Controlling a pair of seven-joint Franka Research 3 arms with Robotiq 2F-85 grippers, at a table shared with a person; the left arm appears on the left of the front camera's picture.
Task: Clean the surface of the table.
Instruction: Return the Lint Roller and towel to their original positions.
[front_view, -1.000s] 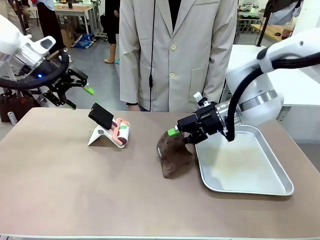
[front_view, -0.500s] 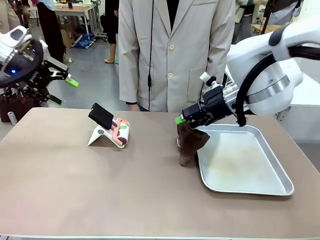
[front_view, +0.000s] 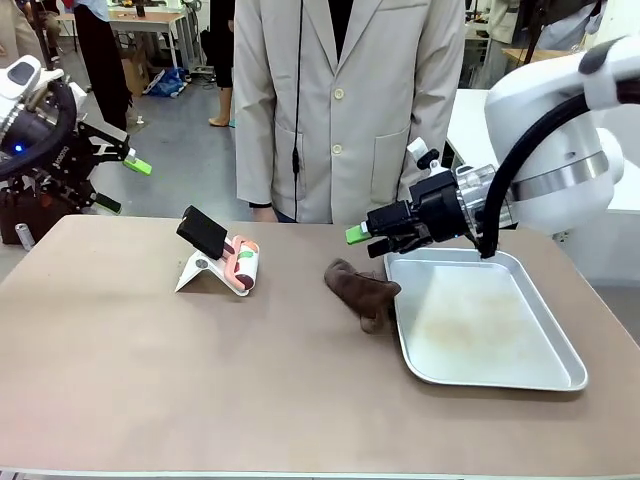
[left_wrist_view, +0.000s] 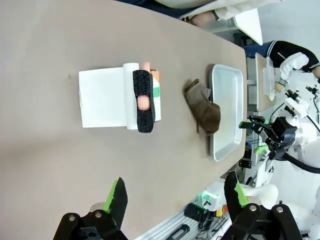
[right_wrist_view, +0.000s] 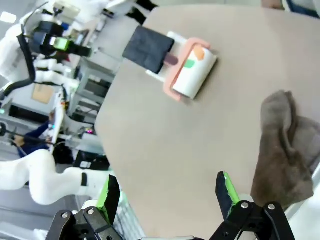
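- Your right gripper hung open and empty above the tray's far left corner, just over the brown cloth.
- Your left gripper was open too, holding nothing, off the table's far left corner.
- The cloth lay crumpled against the tray left rim, so wiping looked unfinished to you.
- The table spread wide below; a lint roller on its white stand stood near the far edge.
- You could read the brand name ROBOTIQ on your left gripper.
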